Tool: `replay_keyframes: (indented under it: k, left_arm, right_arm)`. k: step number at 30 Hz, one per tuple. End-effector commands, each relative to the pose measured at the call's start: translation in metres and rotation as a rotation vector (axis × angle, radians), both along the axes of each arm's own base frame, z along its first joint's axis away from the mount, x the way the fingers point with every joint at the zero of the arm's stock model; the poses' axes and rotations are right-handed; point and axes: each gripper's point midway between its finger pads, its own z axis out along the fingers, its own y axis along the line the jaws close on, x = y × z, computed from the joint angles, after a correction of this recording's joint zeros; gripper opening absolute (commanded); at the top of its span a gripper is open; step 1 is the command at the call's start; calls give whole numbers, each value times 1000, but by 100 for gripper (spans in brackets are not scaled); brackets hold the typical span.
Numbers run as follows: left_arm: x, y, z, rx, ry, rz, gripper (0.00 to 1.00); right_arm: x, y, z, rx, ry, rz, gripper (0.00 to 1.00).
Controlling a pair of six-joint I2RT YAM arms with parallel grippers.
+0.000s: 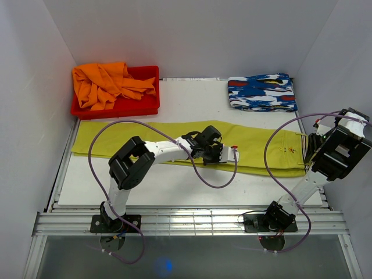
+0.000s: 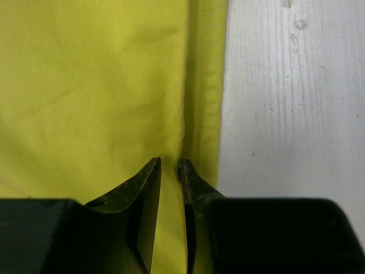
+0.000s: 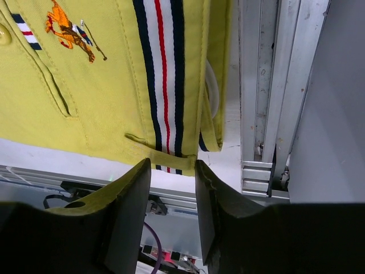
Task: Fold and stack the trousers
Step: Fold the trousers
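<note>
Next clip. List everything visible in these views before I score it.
trousers: one, yellow-green with a striped waistband, laid flat across the table
orange garment: one, orange, heaped in the red bin
red bin: one, red, far left
patterned cloth: one, blue, white and red, folded, far right
table: one, white
left gripper: one, black fingers, over the trousers by a long edge
right gripper: one, black fingers, open, at the waistband end

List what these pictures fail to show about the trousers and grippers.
- Top view: the left arm hides the trousers' middle.
- Left wrist view: left gripper has a narrow gap over a seam; cloth pinched or not, unclear.
- Right wrist view: right gripper at the waistband corner; touching or apart, unclear.
</note>
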Motion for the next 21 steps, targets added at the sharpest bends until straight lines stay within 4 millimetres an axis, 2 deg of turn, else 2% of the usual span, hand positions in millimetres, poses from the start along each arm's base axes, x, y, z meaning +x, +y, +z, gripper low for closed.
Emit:
replay_keyframes:
  k: [1,5,9,11,14,18,21]
  left_arm:
    - [0,-4,13,-24,11,-18,32]
    - [-1,-3,9,-12,22,-18,43]
    - [0,-5,11,-17,20,-15,42]
    - [2,-5,9,-11,23,-7,37]
    - [4,-5,8,-13,32,3,29]
    - [10,-6,13,-20,32,23,9]
    - [13,-5,18,-26,29,35,5]
  right_arm:
    - [0,-8,-15,26,7,-76,43]
    - [-2,-6,-18,34,18,-73,44]
    - [-3,-7,-18,28,18,-69,44]
    - [-2,-7,-20,34,20,-70,41]
    - [0,-6,-18,46,13,-70,29]
    - [7,-2,-10,73,-28,-59,17]
    - [9,-3,-4,67,-47,-49,8]
